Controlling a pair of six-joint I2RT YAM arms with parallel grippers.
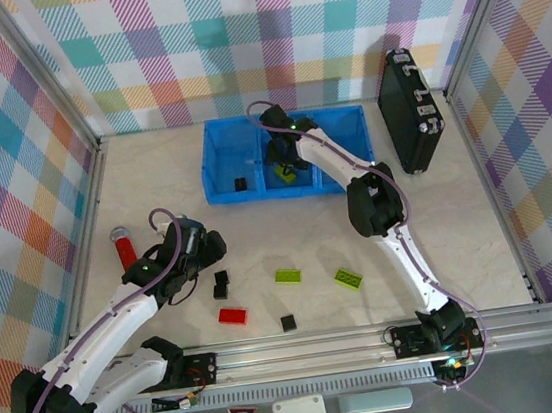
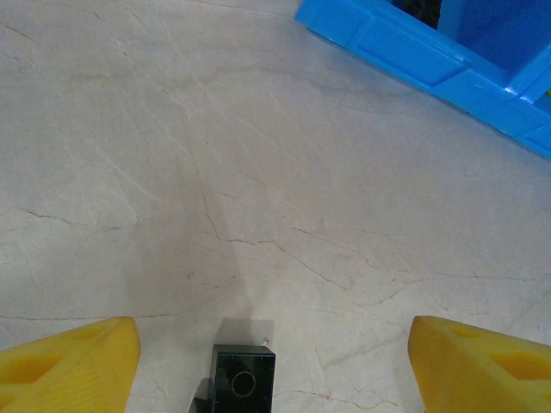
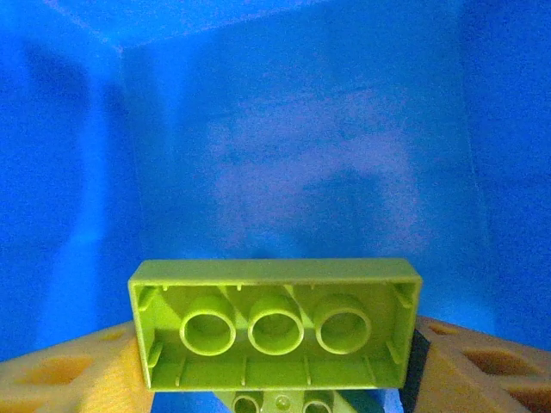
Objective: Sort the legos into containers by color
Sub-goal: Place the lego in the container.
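Right gripper (image 3: pixel 275 361) hangs inside the middle compartment (image 3: pixel 258 146) of the blue tray (image 1: pixel 231 124), its jaws partly apart and closed on the short ends of a lime-green brick (image 3: pixel 275 323), carried with its hollow underside toward the wrist camera. Just below it a second green brick (image 3: pixel 280 402) lies on the compartment floor, so this looks like the right bin, and the step in hand is, by my reading, the drop. To do it well, the jaws should widen evenly until both fingers are free of the brick. The gripper should be kept low and away from the blue walls, so the piece falls flat rather than bouncing out or wedging against a divider. The arm should then rise straight up before swinging back. One small black lego (image 1: pixel 241 184) sits in the left compartment. Out on the table, toward its near edge, the left gripper (image 2: pixel 274 331) hovers wide open and empty over a black brick (image 2: pixel 244 379). A red brick (image 1: pixel 232 316) and a loose green plate (image 1: pixel 288 277) lie nearby, unsorted.
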